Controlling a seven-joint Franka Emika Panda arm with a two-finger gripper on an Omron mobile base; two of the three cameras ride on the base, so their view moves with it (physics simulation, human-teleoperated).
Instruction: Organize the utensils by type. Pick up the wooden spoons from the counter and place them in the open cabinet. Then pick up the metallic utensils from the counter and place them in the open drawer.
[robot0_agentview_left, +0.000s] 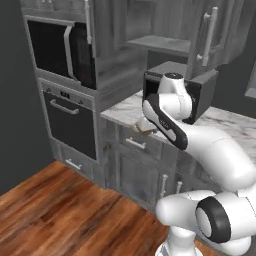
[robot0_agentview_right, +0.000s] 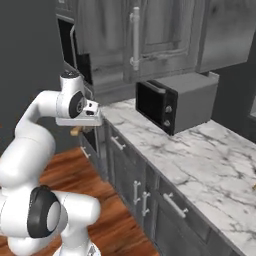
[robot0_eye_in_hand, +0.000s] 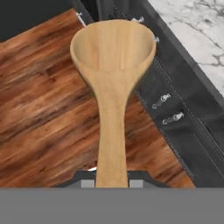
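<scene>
A long all-tan wooden spoon (robot0_eye_in_hand: 111, 87) sticks out ahead of my gripper (robot0_eye_in_hand: 111, 183), which is shut on its handle. The round bowl points away over the wooden floor, beside the dark cabinet fronts. A tan bit of the spoon (robot0_agentview_right: 75, 131) shows under the hand (robot0_agentview_right: 80, 120), off the left end of the marble counter (robot0_agentview_right: 200, 150). It shows again as a tan bit (robot0_agentview_left: 145, 131) behind my arm. Above the counter (robot0_agentview_left: 122, 112) the cabinet (robot0_agentview_left: 160, 42) stands open, its door (robot0_agentview_left: 207, 35) swung out. The metallic utensils and the drawer are out of view.
A dark microwave (robot0_agentview_right: 172, 100) sits on the counter under the cabinet. A tall oven stack (robot0_agentview_left: 65, 75) stands left of the counter end. Closed drawer fronts with short handles (robot0_eye_in_hand: 168, 109) run below the worktop. Wooden floor (robot0_agentview_left: 60, 210) lies open to the left.
</scene>
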